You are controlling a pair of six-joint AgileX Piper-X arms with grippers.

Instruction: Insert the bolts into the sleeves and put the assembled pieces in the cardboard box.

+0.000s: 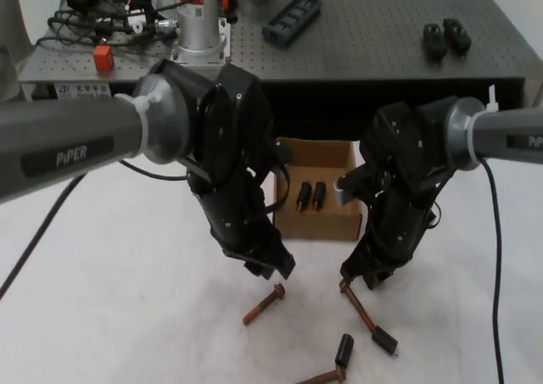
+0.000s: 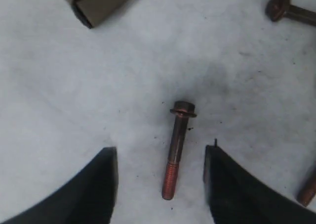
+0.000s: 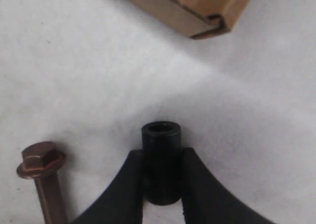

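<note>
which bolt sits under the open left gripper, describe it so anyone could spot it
Start at the cardboard box. On its near side hangs the open left gripper, and the bolt lies right below it. It lies alone; the other bolts lie beside black sleeves.

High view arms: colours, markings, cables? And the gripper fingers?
Both arms have grey links and black wrist housings. The left arm carries a dark band with white lettering; the right arm a similar label plus a white tie. A black cable trails from each. Left gripper and right gripper fingers are black.
</note>
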